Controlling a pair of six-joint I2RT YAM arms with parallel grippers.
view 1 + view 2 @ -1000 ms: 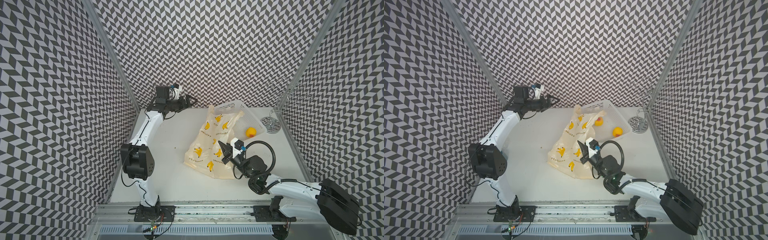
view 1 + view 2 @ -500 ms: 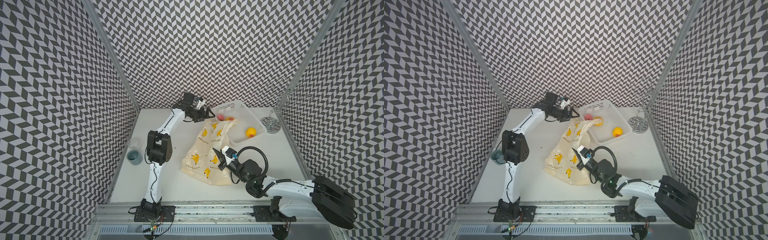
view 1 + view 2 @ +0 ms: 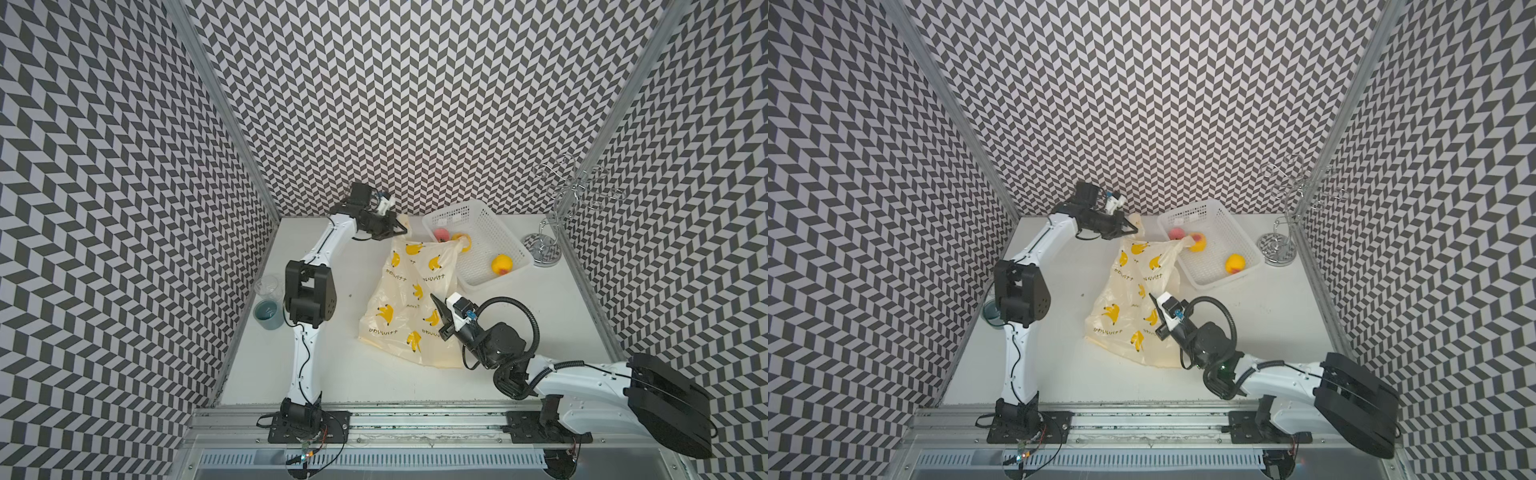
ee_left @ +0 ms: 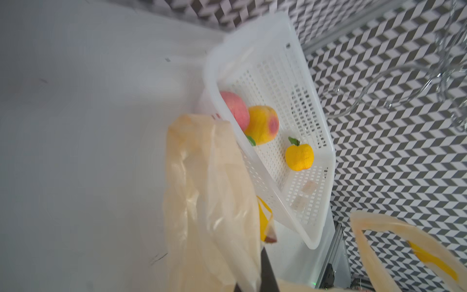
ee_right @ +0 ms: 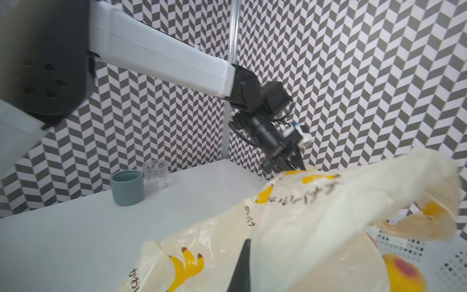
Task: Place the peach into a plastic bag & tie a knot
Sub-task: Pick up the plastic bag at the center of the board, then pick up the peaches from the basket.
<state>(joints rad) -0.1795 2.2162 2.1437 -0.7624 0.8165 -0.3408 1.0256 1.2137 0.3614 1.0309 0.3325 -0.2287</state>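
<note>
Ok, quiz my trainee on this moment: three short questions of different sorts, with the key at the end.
1. How many fruits lie in the white basket?
2. The left gripper is shut on: A) a handle of the plastic bag; B) a peach; C) the basket's rim.
3. True or false: the bag's handles are already tied in a knot.
Key: 1) three; 2) A; 3) false.
</note>
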